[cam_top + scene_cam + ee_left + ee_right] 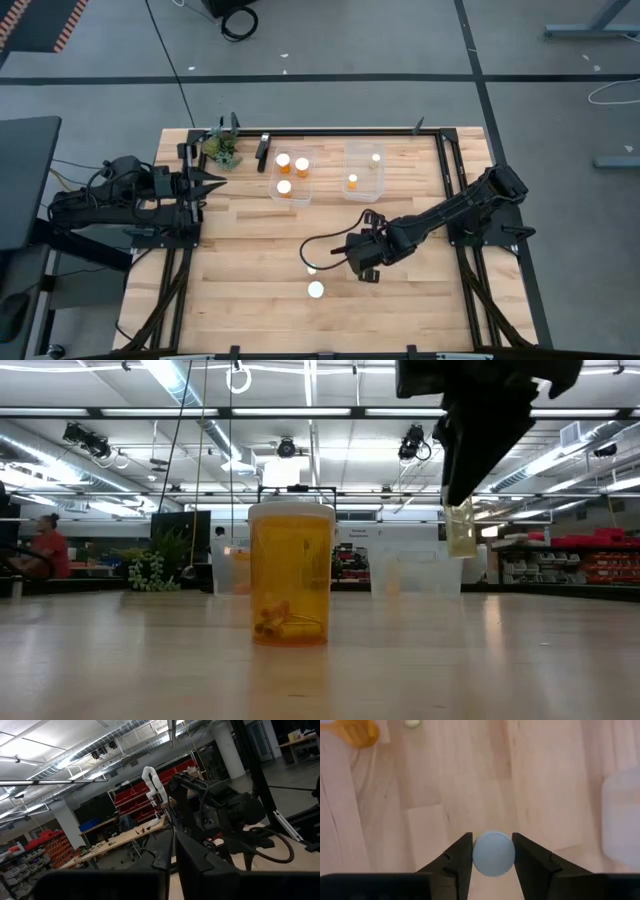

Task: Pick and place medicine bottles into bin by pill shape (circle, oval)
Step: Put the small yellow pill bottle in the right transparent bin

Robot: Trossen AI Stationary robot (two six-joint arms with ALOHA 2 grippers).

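My right gripper is near the table's middle, holding a small pale yellowish bottle with a white cap. An orange bottle stands upright on the table, white cap up. Another white cap shows just beyond it. Three orange bottles stand in the left clear bin, two bottles in the right clear bin. My left gripper is shut and empty at the table's left edge. My right gripper pinches the pale bottle between its two fingers at the round white cap's sides. The fingers come from above, pointing down. The bottle hangs upright below the gripper, lifted clear of the table.
The two clear bins stand side by side at the table's far middle. A small green plant and a black object sit at the far left. A black frame edges the table. Bare wood lies between the bins and my right gripper.
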